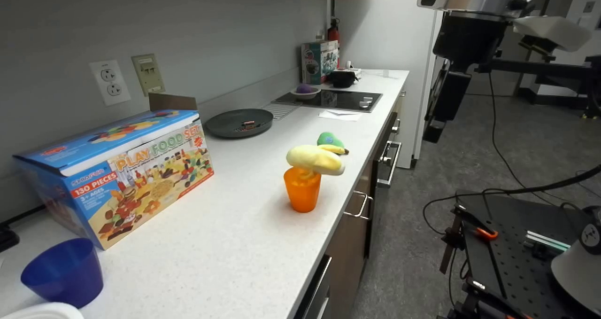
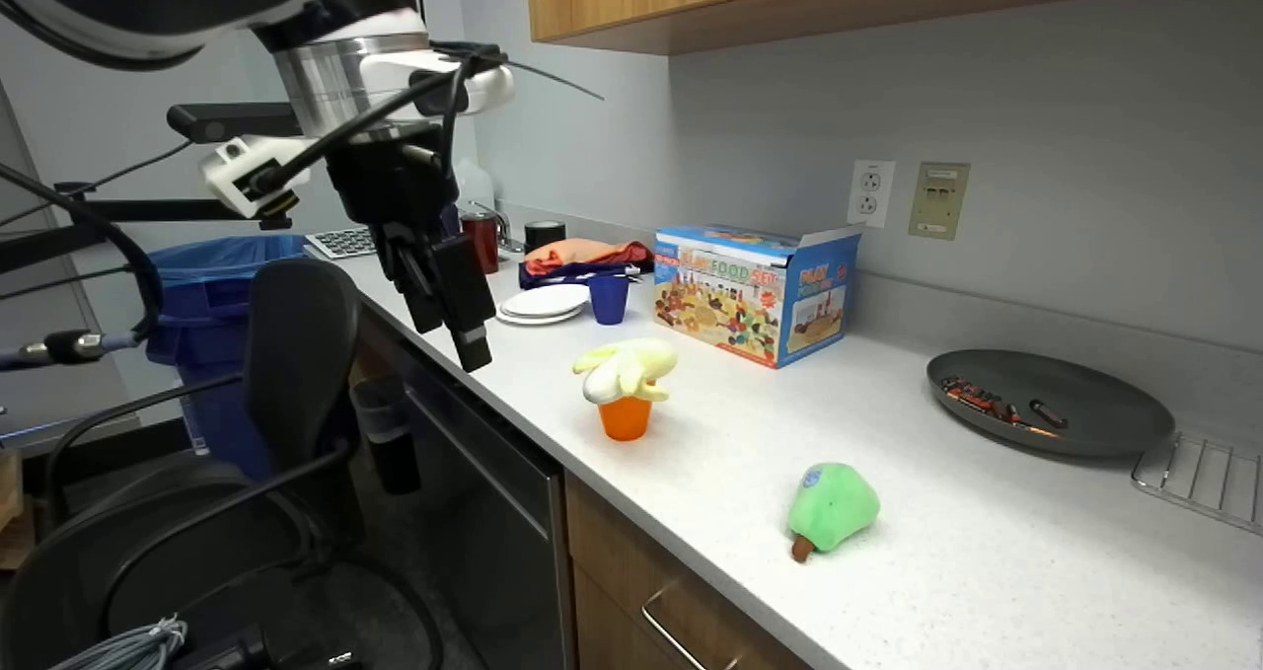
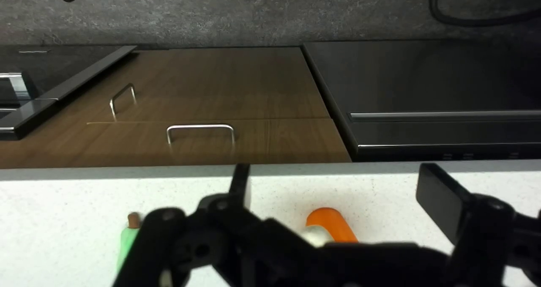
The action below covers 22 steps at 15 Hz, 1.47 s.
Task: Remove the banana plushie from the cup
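The banana plushie (image 1: 314,158) is pale yellow and soft. It also shows in an exterior view (image 2: 629,366). It lies across the mouth of the orange cup (image 1: 303,194), its lower part inside and the rest bulging over the rim. The cup (image 2: 626,418) stands upright near the counter's front edge. My gripper (image 2: 451,342) hangs in the air above counter height, apart from both, and is empty. In the wrist view, the fingers (image 3: 335,177) are wide apart. There, the cup (image 3: 331,221) and a pale bit of the plushie (image 3: 316,234) show, partly hidden by the gripper body.
A green pear plushie (image 2: 834,507) lies on the counter near the cup. A play food box (image 2: 755,290) stands by the wall. A dark pan (image 2: 1051,404) and a blue cup (image 1: 63,272) are farther off. The counter's front edge (image 3: 270,170) runs close to the cup.
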Available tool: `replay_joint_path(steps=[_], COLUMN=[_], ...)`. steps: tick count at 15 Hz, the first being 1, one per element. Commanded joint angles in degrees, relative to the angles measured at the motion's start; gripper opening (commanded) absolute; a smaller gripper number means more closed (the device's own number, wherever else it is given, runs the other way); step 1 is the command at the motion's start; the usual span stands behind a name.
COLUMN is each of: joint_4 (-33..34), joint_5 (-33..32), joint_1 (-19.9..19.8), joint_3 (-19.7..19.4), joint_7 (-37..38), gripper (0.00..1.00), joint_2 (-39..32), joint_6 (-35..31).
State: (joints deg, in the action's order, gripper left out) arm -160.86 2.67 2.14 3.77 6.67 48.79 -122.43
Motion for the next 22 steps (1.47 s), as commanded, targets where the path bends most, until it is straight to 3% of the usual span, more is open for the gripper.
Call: replay_joint_path(steps=[1,22], joint_4=[0.1,1.7], joint_5=[0.1,0.2], joint_1=[-0.1,-0.4], joint_3=[0.1,0.2], joint_7=[-0.1,1.2], gripper=[1.00,1.00], joint_2=[0.0,-0.9], joint_6=[0.2,0.2])
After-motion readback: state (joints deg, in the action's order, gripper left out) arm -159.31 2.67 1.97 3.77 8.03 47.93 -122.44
